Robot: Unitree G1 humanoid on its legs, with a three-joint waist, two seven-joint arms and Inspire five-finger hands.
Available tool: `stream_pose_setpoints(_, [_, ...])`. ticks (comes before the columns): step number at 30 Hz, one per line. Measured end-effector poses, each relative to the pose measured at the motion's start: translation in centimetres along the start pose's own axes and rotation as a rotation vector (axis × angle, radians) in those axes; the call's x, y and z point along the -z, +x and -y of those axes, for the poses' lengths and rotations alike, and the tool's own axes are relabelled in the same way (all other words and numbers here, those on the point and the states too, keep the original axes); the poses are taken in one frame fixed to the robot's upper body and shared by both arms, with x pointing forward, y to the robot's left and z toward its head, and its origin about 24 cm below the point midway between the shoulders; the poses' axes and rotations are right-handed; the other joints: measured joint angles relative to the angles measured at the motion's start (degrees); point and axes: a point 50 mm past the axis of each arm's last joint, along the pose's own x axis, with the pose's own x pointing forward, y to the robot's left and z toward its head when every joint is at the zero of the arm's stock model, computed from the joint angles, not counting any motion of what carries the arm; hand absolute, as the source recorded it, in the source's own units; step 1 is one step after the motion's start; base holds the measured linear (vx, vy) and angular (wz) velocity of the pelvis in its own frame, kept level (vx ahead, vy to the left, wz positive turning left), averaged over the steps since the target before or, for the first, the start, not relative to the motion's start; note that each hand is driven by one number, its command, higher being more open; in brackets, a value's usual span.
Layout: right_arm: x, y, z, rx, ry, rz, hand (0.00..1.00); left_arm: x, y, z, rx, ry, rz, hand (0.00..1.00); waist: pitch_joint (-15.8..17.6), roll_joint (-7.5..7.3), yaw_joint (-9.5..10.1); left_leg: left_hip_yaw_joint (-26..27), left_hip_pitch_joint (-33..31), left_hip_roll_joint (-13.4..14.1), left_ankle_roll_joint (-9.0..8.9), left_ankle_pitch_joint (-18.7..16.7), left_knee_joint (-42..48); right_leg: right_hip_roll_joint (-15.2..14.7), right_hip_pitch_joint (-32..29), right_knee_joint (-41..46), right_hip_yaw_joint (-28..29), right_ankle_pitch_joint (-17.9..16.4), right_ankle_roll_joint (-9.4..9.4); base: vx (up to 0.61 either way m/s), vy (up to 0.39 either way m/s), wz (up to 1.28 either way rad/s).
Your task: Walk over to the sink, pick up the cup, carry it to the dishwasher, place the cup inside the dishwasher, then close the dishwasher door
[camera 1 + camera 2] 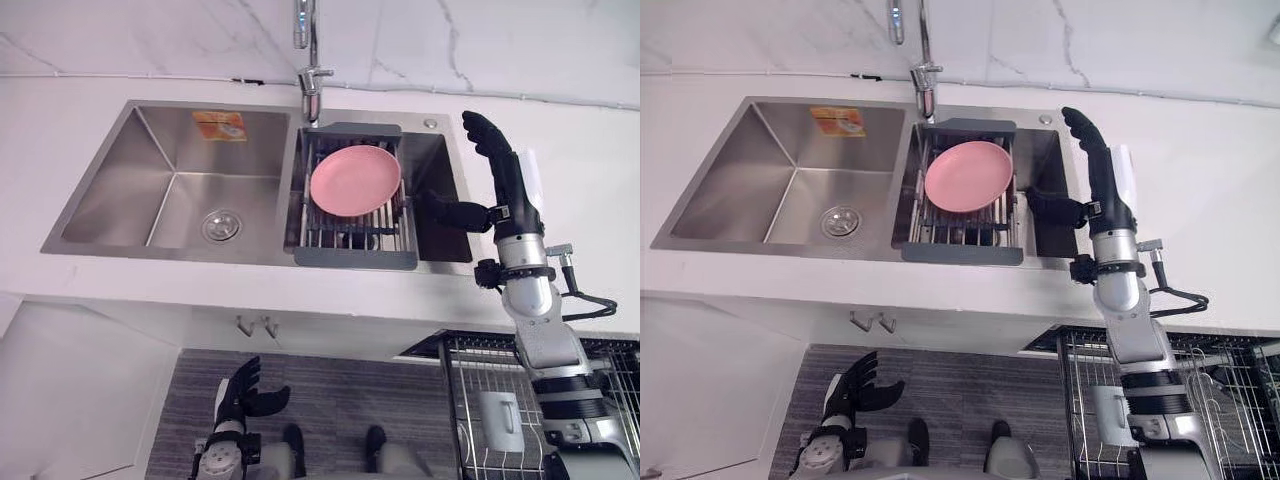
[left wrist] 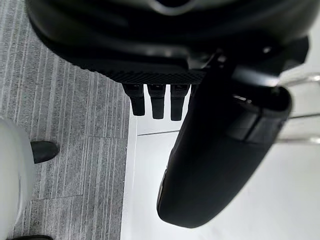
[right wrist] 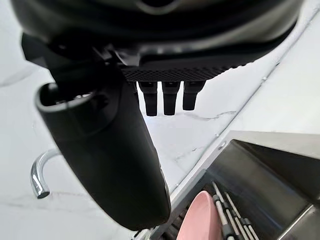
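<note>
A pale cup (image 1: 498,418) sits in the wire rack of the open dishwasher (image 1: 462,400) at the lower right, beside my right forearm. My right hand (image 1: 508,180) is raised over the right rim of the steel sink (image 1: 120,190), fingers straight, thumb pointing toward the basin, holding nothing. A pink plate (image 1: 355,180) leans in a dish rack (image 1: 355,258) in the sink's right basin; the same plate (image 3: 200,220) shows past my right hand. My left hand (image 1: 240,395) hangs low over the floor, relaxed and open.
A faucet (image 1: 310,75) rises behind the sink's divider. The left basin holds its drain (image 1: 221,226) and an orange-and-yellow label at the back wall. White counter (image 1: 590,180) surrounds the sink, with white cabinet fronts (image 1: 90,390) below and grey striped floor (image 1: 330,400) in front.
</note>
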Motion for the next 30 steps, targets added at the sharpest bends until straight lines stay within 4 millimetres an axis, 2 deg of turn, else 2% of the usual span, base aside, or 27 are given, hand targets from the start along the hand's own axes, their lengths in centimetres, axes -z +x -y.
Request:
stream_pose_setpoints(6, [1.4,0.7,-1.6,-0.092,-0.042,-0.058,0.9,0.1,-0.1,0.2,0.013,0.025,0.001,0.9,-0.5,-0.03,0.26,-2.1,0.2,-0.9,-0.9,3.1,-3.4,-0.7,0.5,-0.9,-2.6,0.6,0.37,-0.04,-0.005,0.25])
stream_pose_setpoints(7, [3.4,0.4,-3.0,-0.17,-0.107,-0.146,0.9,1.2,-0.7,0.6,0.034,0.044,-0.032,0.9,-1.3,0.83,0.07,-2.8,1.5,-0.9,0.58,13.5,-15.7,0.8,-2.2,-3.7,-2.8,5.0,-0.62,-0.03,-0.012,0.1])
stream_pose_setpoints(15, [3.4,0.4,-3.2,-0.174,-0.115,-0.149,0.9,1.0,-0.6,0.5,0.029,0.042,-0.028,0.9,-1.4,0.58,-0.43,-2.0,1.8,-0.7,0.53,13.5,-15.7,0.9,-2.2,-3.8,-2.3,5.0,-0.63,0.0,0.0,-0.03])
stream_pose_setpoints(21, [3.6,0.2,-3.8,-0.155,-0.11,-0.182,0.9,0.5,-0.2,0.6,0.028,0.032,-0.022,0.9,-2.2,-0.76,-1.14,-1.5,1.9,-0.2,0.01,13.1,-15.7,1.1,-2.1,-3.8,-2.3,5.0,-0.64,0.0,-0.002,-0.03])
stream_pose_setpoints(27, [3.7,0.2,-3.7,-0.147,-0.156,-0.186,0.9,0.5,-0.2,0.5,0.022,0.015,-0.027,0.9,-2.6,-1.48,-0.78,-2.7,1.1,-0.5,-0.18,13.0,-15.7,0.6,-1.9,-3.8,-3.8,4.9,-0.48,0.01,0.004,0.11])
stream_pose_setpoints(30, [3.8,0.3,-3.8,-0.155,-0.169,-0.19,0.9,0.6,-0.2,0.5,0.017,0.016,-0.03,0.9,-2.5,-1.67,0.44,-2.9,0.8,-0.7,-0.2,13.0,-15.7,0.4,-1.9,-3.8,-4.3,4.9,-0.44,0.02,0.019,0.11])
